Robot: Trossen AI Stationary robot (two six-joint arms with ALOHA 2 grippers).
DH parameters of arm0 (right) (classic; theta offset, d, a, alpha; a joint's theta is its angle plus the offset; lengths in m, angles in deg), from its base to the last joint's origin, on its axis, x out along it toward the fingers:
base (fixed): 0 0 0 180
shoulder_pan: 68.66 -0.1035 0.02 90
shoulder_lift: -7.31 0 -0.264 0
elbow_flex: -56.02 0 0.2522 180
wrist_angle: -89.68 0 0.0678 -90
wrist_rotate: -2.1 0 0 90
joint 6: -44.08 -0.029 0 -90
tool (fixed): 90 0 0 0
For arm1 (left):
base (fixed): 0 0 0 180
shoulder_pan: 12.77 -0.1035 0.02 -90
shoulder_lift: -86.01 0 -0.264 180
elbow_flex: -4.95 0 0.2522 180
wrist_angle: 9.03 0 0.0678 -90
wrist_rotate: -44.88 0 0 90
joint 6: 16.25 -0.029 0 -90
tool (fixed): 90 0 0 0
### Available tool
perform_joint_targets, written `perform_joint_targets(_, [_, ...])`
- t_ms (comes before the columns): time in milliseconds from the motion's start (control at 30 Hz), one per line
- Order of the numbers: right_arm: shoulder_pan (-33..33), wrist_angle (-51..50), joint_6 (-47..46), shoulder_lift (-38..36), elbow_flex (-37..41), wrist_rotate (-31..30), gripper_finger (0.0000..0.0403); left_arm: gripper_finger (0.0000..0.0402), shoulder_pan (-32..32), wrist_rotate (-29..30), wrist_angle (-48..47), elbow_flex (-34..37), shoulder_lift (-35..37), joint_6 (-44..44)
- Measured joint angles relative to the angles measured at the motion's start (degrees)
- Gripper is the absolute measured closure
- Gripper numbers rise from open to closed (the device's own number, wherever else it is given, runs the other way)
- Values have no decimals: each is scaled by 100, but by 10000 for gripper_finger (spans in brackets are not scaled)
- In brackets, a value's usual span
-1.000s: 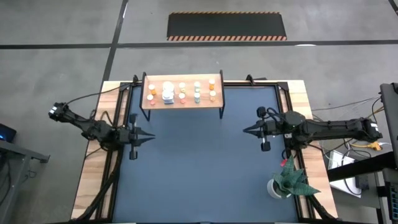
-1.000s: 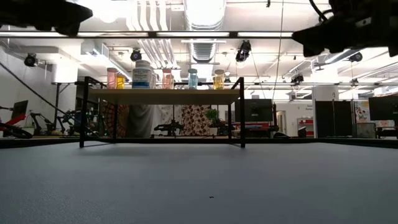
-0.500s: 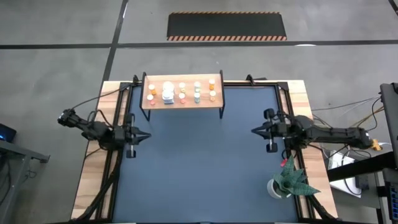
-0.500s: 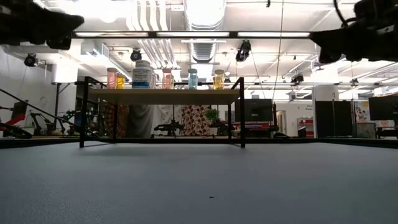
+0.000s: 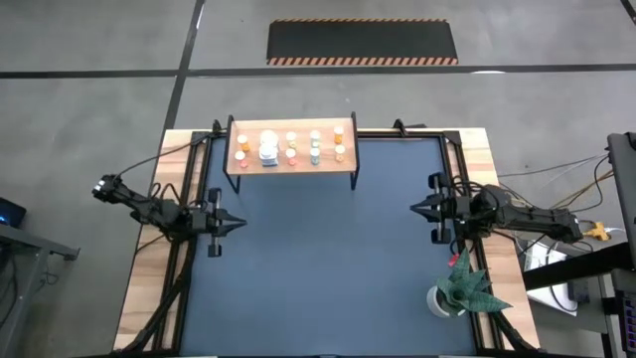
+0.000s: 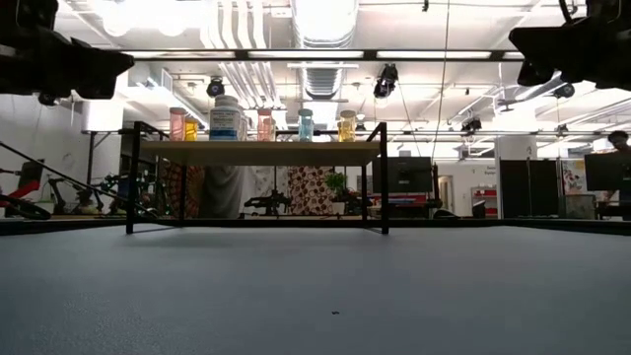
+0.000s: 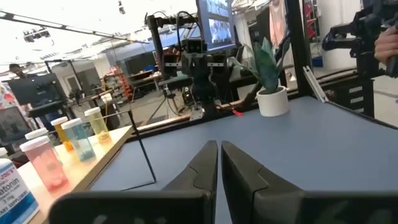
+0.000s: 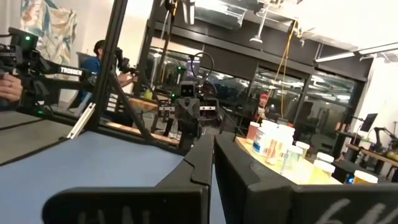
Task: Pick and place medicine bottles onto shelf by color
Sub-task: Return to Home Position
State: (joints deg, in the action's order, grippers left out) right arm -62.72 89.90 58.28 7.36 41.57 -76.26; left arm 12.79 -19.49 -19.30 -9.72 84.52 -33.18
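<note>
Clenched, nothing held: left pincer (image 5: 235,225), above desk (image 5: 318,268) nr its left side, tips twd centre. Likewise shut & empty: right pincer (image 5: 417,207), nr right side, facing the left one, well apart. Beyond, at desk's far edge: shelf (image 5: 298,165) w/ medicine bottles (image 5: 315,147) upright on top in rows: pink, orange, bluish, yellowish, one larger white w/ blue label. Potted plant (image 5: 444,298) at near right corner.

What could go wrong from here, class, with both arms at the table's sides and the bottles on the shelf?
1. The plant stands close beside the right arm, to the near side of the right gripper; a swing that way could brush its leaves.
2. The medicine bottles stand crowded on the shelf; a bump to it might topple several.
The left gripper waits at the table's left side, shut.
</note>
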Motion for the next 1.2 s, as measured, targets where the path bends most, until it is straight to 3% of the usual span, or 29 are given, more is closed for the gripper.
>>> perform_joint_targets(1200, [0,-214,34,274,7,-22,394,398,0,20,61,33,-421,2])
